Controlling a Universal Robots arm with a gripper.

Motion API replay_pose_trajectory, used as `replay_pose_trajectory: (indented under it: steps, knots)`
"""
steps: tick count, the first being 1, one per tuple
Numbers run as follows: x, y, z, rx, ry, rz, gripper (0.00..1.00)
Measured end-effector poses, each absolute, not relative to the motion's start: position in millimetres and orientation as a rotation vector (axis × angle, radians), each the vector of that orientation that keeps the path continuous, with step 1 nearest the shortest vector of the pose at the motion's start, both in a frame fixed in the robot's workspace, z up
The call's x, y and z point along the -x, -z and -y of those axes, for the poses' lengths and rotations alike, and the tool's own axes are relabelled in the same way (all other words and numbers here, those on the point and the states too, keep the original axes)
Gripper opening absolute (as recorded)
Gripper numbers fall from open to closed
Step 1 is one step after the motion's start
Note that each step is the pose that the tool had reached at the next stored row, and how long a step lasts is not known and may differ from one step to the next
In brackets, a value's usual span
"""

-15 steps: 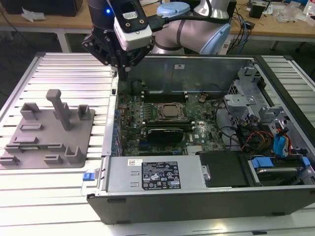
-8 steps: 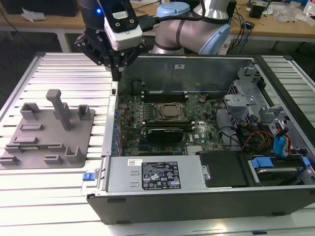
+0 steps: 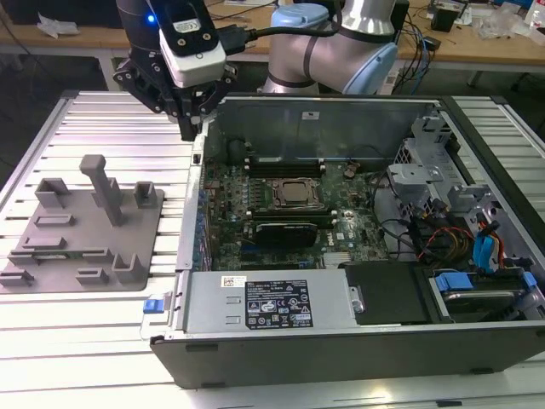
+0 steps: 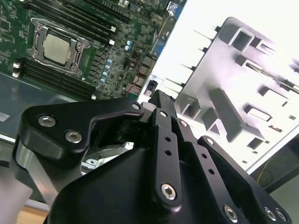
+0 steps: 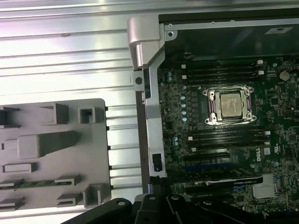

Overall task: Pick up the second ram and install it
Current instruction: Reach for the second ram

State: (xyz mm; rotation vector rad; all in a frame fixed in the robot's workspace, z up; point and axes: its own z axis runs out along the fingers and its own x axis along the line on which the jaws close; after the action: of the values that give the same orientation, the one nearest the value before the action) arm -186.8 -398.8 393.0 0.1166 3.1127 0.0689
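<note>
Green second ram (image 5: 32,183) in grey fixture (image 5: 96,135), claw (image 3: 189,128) by case (image 3: 341,119) corner

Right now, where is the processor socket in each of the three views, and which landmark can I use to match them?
Exterior view: the processor socket lies on the motherboard, to the exterior view's right of the grey fixture plate.
First wrist view: the processor socket sits between rows of black slots.
Second wrist view: the processor socket sits between the same slots.
Shared landmark: the grey fixture plate.
</note>
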Motion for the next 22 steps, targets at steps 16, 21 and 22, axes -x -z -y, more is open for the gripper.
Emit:
replay_pose_trajectory:
  steps: [16, 21, 22]
  knots:
    - [225, -392, 399, -0.116, -0.069, -3.112, 0.08]
    - [234, -392, 399, -0.117, -0.069, -3.112, 0.08]
    - [235, -392, 399, -0.117, -0.069, -3.112, 0.08]
